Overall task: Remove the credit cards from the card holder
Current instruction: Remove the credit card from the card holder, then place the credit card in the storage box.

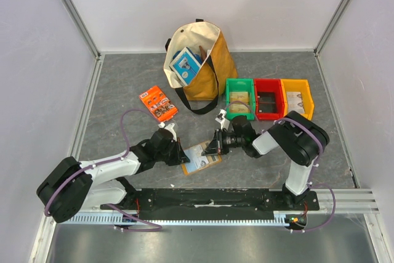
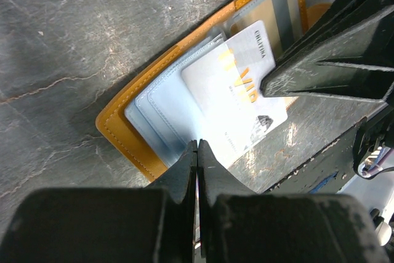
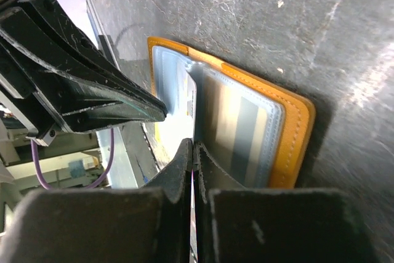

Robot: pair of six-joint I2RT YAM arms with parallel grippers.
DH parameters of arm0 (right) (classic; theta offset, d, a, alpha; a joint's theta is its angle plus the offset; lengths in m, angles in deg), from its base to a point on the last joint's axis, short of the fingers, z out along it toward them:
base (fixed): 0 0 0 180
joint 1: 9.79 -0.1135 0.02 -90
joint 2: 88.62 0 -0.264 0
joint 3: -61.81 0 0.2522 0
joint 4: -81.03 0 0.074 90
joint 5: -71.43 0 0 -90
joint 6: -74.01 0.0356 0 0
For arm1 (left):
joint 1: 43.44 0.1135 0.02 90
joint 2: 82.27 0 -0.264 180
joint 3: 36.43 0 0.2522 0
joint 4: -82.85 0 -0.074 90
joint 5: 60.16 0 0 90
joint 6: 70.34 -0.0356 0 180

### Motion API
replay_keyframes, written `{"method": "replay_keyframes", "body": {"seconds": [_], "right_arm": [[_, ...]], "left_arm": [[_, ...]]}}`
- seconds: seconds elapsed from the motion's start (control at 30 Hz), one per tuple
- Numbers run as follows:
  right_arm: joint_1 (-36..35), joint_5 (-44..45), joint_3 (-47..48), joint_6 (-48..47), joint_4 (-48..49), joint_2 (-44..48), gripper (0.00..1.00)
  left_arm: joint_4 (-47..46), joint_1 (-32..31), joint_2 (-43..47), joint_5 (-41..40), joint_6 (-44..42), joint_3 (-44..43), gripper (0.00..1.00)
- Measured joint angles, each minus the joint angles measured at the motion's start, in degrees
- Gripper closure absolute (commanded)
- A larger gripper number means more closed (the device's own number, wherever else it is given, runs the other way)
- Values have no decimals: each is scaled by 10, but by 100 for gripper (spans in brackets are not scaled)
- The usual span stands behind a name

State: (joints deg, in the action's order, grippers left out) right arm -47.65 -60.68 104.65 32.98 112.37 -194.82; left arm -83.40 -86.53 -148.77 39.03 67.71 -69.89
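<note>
- Grey, stone-patterned worktop [image 1: 123, 78] carries everything, with pale walls around it.
- Orange printed packet [image 1: 159, 103] lies flat on the left, just beyond the left arm.
- Left gripper [image 2: 197, 149] is low over the worktop, its black jaws pressed tight together. The tips sit on the near-left edge of the card holder, right at the rim of the white card. Whether they pinch that rim or only press on it cannot be told.
- Card holder [image 2: 117, 130], orange-tan with pale blue pockets facing up, lies open and flat near the middle of the worktop, between the two grippers.
- White card [image 2: 234, 90] lies askew, about half out of the blue pockets, its free end reaching past the holder's edge.
- A second card [image 2: 271, 10], beige with a grey stripe, sits behind a clear pocket on the holder's other half.
- Cream and mustard tote bag [image 1: 212, 75] stands open at the far middle, a blue-and-white box [image 1: 185, 66] inside it.
- Right gripper [image 3: 192, 147] is closed too, its tips pinching the white card's edge, opposite the left one.
- Green bin [image 1: 228, 98], red bin [image 1: 257, 98] and yellow bin [image 1: 308, 100] stand touching in a row right of the bag.
</note>
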Motion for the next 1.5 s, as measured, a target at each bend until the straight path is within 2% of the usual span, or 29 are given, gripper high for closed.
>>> {"method": "replay_keyframes", "body": {"seconds": [0.13, 0.37, 0.43, 0.5, 0.63, 0.7, 0.73, 0.87, 1.1, 1.33, 1.5], "right_arm": [[17, 11, 2, -39, -69, 45, 100], [28, 69, 36, -135, -249, 149, 100], [29, 88, 47, -156, -290, 174, 100], [30, 106, 57, -179, -336, 204, 100], [30, 139, 89, -228, -435, 273, 100], [30, 149, 109, -251, -477, 302, 100], [30, 158, 143, -283, -530, 336, 100], [30, 160, 172, -317, -586, 374, 99], [30, 122, 252, -401, -674, 435, 97], [23, 62, 290, -480, -724, 446, 95], [7, 42, 306, -522, -757, 446, 94]], "left_arm": [[-5, 2, 3, 0, 0, 4, 98], [-1, 7, 20, 0, 0, 13, 98], [7, 8, 28, 0, -1, 13, 88], [21, 9, 44, -1, -5, 13, 71], [76, 9, 100, -7, -39, -8, 50], [109, 9, 128, -14, -67, -45, 39], [127, 10, 152, -18, -107, -110, 32], [166, 10, 160, -6, -180, -195, 23], [195, 10, 121, 87, -346, -375, 22], [236, 10, 27, 234, -476, -441, 25], [271, 10, -22, 301, -525, -465, 37]]}}
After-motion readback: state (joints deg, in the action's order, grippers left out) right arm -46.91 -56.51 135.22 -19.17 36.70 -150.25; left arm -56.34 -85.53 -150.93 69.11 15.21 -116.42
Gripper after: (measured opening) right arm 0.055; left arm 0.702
